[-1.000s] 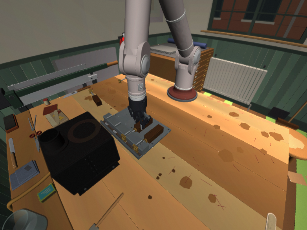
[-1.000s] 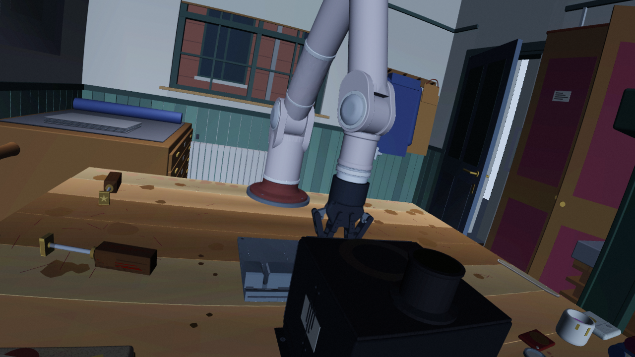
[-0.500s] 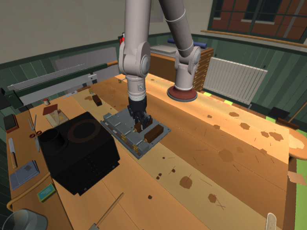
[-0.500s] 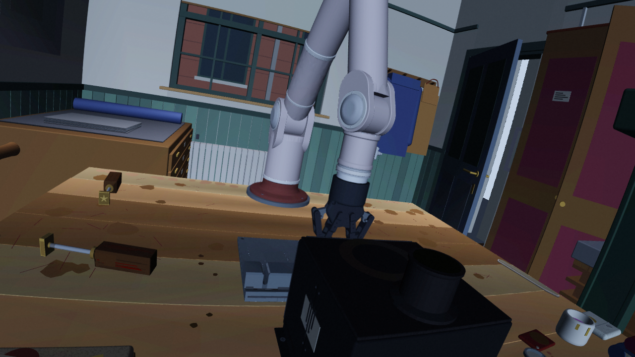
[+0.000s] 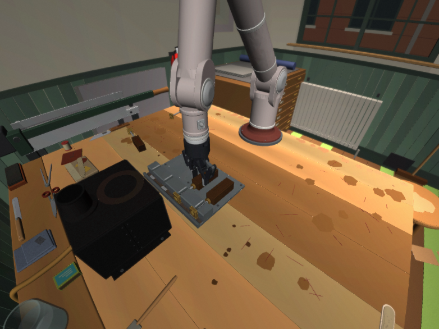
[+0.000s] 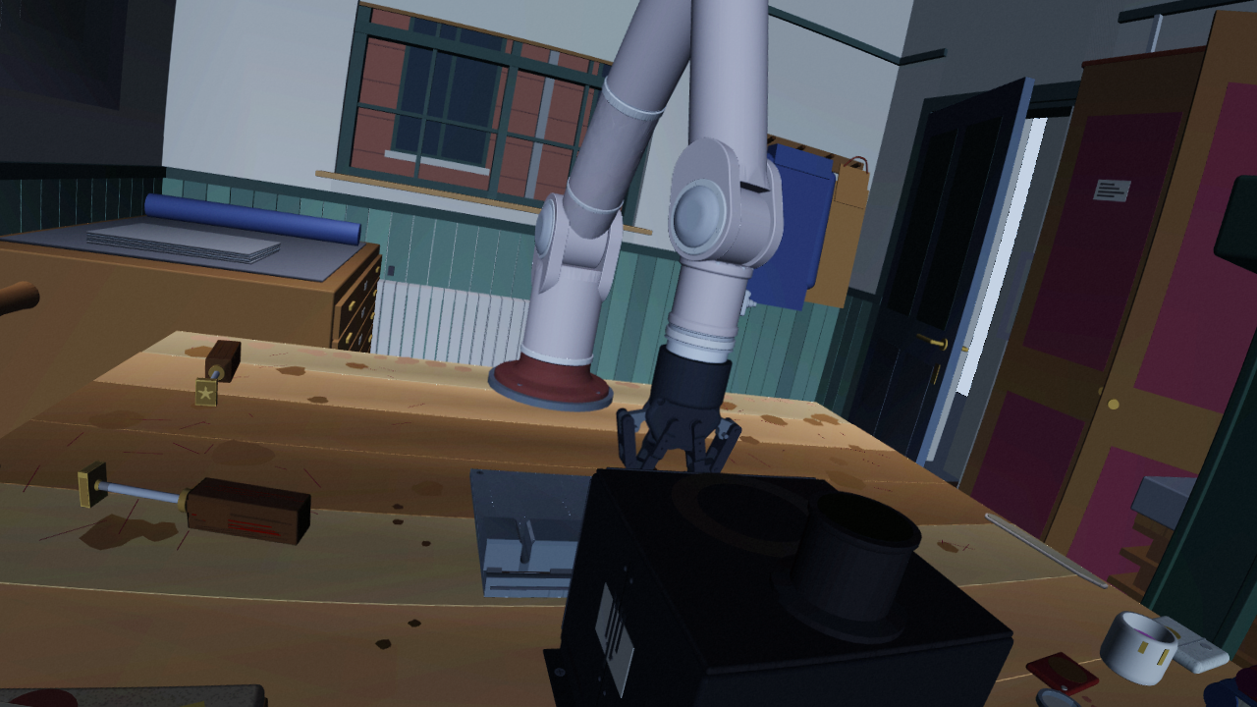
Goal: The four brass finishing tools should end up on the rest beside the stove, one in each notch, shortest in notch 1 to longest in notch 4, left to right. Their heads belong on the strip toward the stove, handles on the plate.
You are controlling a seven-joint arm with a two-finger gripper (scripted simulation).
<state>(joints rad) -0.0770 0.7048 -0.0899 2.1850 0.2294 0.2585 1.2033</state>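
Observation:
Two brass finishing tools lie on the grey rest point(image 5: 193, 190) beside the black stove point(image 5: 112, 216): a shorter one point(image 5: 196, 184) under my fingers and a longer one point(image 5: 216, 193) in the notch to its right, brass heads toward the stove and dark wooden handles on the plate. My gripper point(image 5: 203, 173) stands open over the shorter tool's handle and holds nothing. A short tool point(image 5: 137, 141) with a star head lies on the bench beyond the rest. The long-shafted tool point(image 6: 198, 506) lies on the bench to the rest's left. The stove hides most of the rest in the second side camera.
The stove stands right against the rest's strip side. Scissors point(image 5: 49, 189), a knife point(image 5: 18, 218), a grey pad point(image 5: 34, 248) and a small stand point(image 5: 78, 163) sit on the side table to the left of the stove. A board cutter point(image 5: 71, 118) runs along the far-left edge. The arm's base point(image 5: 260, 134) stands behind.

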